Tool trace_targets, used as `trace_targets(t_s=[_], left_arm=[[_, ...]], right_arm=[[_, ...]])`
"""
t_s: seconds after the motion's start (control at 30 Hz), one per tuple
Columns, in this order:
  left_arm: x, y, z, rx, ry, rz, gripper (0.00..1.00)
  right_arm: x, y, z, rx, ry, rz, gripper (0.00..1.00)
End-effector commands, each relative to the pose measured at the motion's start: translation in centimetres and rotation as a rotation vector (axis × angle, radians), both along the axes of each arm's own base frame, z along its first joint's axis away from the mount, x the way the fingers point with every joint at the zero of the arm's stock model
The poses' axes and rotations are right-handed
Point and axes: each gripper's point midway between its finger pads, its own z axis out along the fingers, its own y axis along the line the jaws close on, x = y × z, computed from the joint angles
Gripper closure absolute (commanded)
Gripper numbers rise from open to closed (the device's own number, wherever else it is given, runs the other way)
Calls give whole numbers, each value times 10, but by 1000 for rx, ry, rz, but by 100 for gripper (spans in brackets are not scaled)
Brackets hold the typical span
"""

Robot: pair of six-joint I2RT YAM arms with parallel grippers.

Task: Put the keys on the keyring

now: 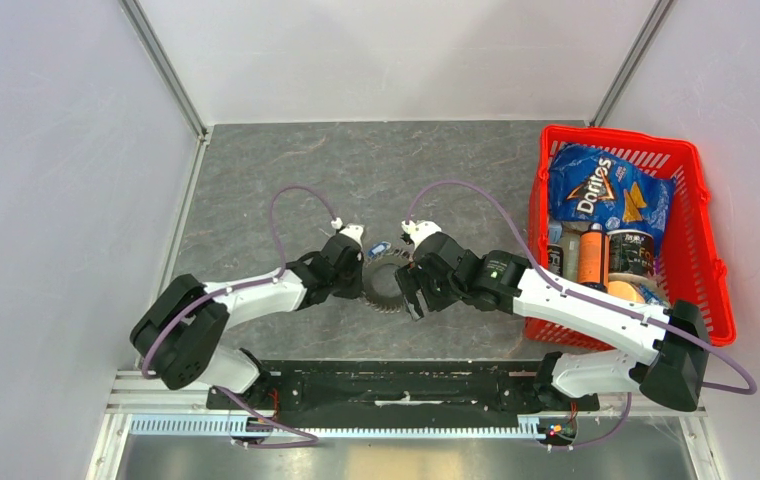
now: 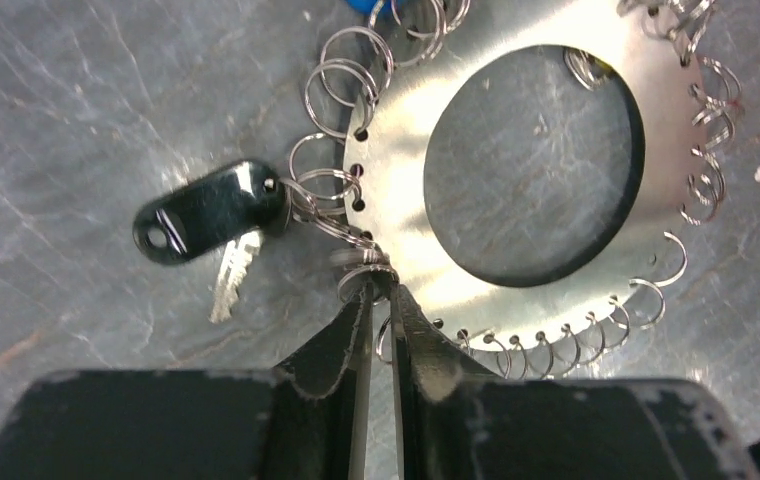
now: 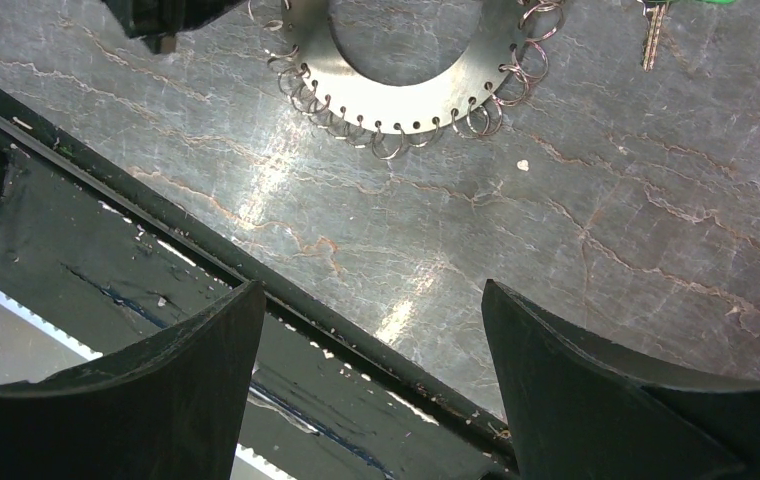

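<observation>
The left gripper (image 2: 376, 295) reaches in from the left over the grey table (image 1: 286, 160). Its jaws are drawn nearly together with only a thin slit between them, and the tips pinch one small wire loop on the rim of the keyring (image 2: 391, 170).

Just left of that spot lies the black-headed key (image 2: 211, 212), with its silver blade pointing down toward the gripper body. The end of its head touches a cluster of loops on the rim, but the wrist view does not show whether it is threaded on.

The keyring lies flat in the middle of the table between the two arms. It is a shiny metal disc with a wide central hole and is fringed with many small split rings. A small blue object (image 1: 378, 246) lies at its far edge.

The right gripper (image 3: 371, 290) hovers beside the keyring on the right. Its jaws are spread wide and hold nothing.

The green-headed key (image 3: 652, 40) lies on the table to the right of the disc, apart from it. Farther right stands a red basket (image 1: 616, 135) holding a blue chips bag (image 1: 601, 190) and some bottles.
</observation>
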Motion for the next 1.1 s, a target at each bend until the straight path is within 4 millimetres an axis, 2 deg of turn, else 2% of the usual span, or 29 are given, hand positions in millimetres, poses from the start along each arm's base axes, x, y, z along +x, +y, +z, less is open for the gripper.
trace_targets(t_s=[0.0,0.2,0.4,0.53,0.63,0.87,1.07], left_arm=[[-10,-12,14,-131,3,11,83],[-27,-13,17,-175,17,3,83],[-37,-18,39,-258,-12,-5,82],[-43,-12,51,-272,-29,-3,76],[-44,-2,55,-243,-49,13,66],[-51,13,47,-176,-5,49,52],[-47,23,44,-125,-32,73,48]], right_arm=[[0,3,9,32,-18,-4,13],[0,6,11,39,-15,-2,13],[0,6,12,42,-12,-6,13],[-1,7,12,41,-11,-6,13],[-1,7,12,41,-11,-7,13],[-1,10,12,40,-11,-9,12],[-1,8,8,31,-6,-14,11]])
